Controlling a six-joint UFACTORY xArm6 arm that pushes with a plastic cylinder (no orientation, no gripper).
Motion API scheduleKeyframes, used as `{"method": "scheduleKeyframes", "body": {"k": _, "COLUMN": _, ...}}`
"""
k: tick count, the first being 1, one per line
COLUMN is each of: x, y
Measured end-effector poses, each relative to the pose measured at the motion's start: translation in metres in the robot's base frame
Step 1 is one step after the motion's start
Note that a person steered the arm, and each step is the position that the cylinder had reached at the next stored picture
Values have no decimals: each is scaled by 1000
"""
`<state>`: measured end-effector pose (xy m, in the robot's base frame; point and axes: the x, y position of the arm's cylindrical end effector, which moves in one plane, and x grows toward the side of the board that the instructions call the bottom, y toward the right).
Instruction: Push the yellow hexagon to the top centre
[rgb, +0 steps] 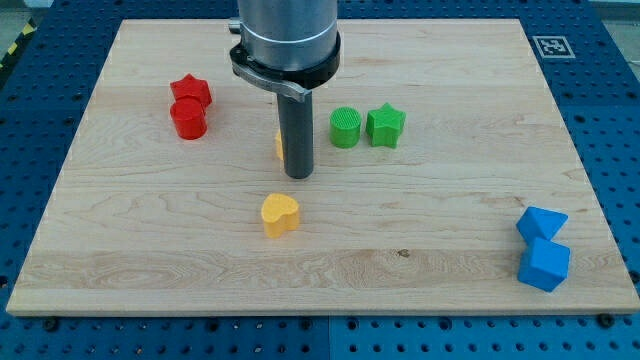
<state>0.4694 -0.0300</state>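
Note:
My tip (299, 175) is at the lower end of the dark rod, near the board's middle. A yellow block (279, 144), presumably the hexagon, is almost wholly hidden behind the rod; only a sliver shows at the rod's left edge, just above the tip. A yellow heart-shaped block (280, 214) lies just below and to the left of the tip, apart from it.
A red star (190, 91) and red cylinder (188, 119) sit together at the upper left. A green cylinder (345, 128) and green star (385, 125) sit right of the rod. Two blue blocks (542, 222) (544, 264) lie at the lower right. The wooden board (450, 220) ends at all sides.

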Motion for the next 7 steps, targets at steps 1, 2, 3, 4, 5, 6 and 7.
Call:
{"method": "scheduleKeyframes", "body": {"k": 1, "x": -17, "y": -8}}
{"method": "scheduleKeyframes", "body": {"k": 2, "x": -27, "y": -8}}
{"method": "scheduleKeyframes", "body": {"k": 3, "x": -27, "y": -8}}
{"method": "scheduleKeyframes", "body": {"k": 4, "x": -40, "y": -8}}
{"method": "scheduleKeyframes", "body": {"k": 5, "x": -51, "y": -8}}
{"method": "scheduleKeyframes", "body": {"k": 6, "x": -39, "y": -13}}
{"method": "scheduleKeyframes", "body": {"k": 7, "x": -67, "y": -19}}
